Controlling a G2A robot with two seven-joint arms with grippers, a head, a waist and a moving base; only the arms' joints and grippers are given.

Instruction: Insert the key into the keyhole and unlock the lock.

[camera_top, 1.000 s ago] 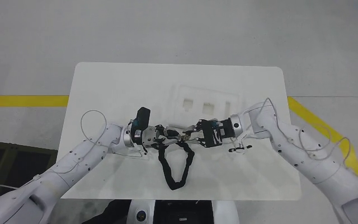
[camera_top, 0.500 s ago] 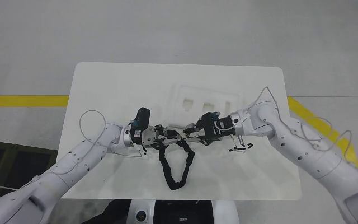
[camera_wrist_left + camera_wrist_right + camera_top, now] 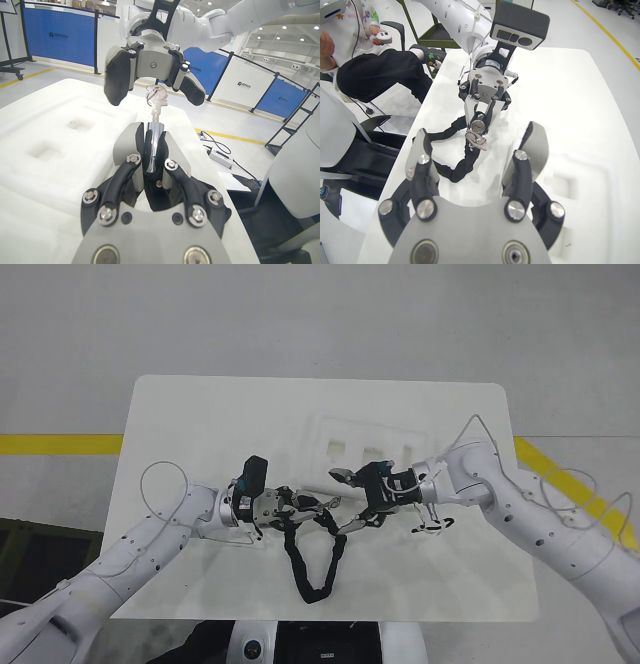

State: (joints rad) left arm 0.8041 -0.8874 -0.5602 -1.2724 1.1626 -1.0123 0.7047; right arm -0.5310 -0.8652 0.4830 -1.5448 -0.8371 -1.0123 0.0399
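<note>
Top view centre: left gripper (image 3: pixel 153 128) clamped on rigid metal lock barrel (image 3: pixel 152 155), limp black cable (image 3: pixel 310 564) sagging to the surface (image 3: pixel 180 414), key (image 3: pixel 157 98) seated in keyhole (image 3: pixel 478 127), right gripper (image 3: pixel 342 502) spread wide facing it; key head looks thin, light, slippery, so pinch its flats

Rm: grey floor (image 3: pixel 300 314) w/ yellow line (image 3: pixel 60 444) across. Ctr: white table (image 3: pixel 200 414). Far side: blue fence panels (image 3: pixel 60 32), black frames. Ceiling lights (image 3: pixel 277 38) on, bright overall.
</note>
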